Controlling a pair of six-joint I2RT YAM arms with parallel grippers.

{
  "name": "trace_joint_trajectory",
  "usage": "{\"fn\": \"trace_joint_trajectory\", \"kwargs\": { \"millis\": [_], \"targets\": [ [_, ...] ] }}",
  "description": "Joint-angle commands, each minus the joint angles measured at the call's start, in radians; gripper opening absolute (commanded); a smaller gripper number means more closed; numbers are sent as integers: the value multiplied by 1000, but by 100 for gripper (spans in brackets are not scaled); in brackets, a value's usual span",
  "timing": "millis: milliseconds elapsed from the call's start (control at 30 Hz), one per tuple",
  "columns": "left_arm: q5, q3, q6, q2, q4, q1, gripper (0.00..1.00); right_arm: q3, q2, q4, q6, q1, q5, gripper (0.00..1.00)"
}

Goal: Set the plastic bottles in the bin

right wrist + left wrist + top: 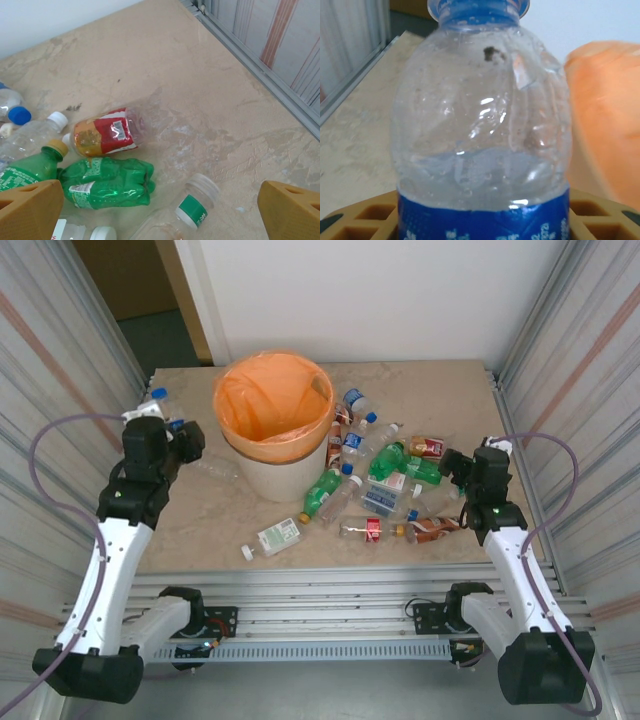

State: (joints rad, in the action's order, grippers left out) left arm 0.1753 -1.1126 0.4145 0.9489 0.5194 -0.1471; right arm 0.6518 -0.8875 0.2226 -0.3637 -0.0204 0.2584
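Left gripper (482, 222) has its jaws closed partway on a clear bottle (480, 125) — blue cap up top, blue label band sitting between the yellow fingers (365, 220) at the bottom of the left wrist frame. Thin-walled plastic, looks near empty: light, slick, will dent if squeezed harder, so holding at the label band looks like a sound spot. Bin (275, 475) stands upper centre of the overhead frame, orange liner (605, 115) open. That liner shows at the right edge of the left wrist view, so I'd judge the bottle is just beside the bin, not over it. Left arm reaches up the left side of the overhead frame, wrist beside the bin. Right gripper (160, 215) hangs jaws wide and empty over the loose bottles (385, 485) right of the bin. The crushed green bottle (107, 182), lower left of the right wrist frame, looks soft — take it across the middle.
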Motion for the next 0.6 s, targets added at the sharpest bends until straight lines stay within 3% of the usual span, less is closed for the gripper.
{"fn": "trace_joint_trajectory", "kwargs": {
  "millis": [0, 367, 567],
  "targets": [
    [-46, -96, -84, 17, -38, -31, 32, 36, 24, 21, -24, -9, 13, 98],
    [-142, -356, -210, 175, -45, -131, 30, 45, 24, 36, -36, -9, 8, 98],
    [-199, -541, -318, 326, 67, -226, 30, 58, 25, 51, -37, -11, 13, 98]
  ]
}}
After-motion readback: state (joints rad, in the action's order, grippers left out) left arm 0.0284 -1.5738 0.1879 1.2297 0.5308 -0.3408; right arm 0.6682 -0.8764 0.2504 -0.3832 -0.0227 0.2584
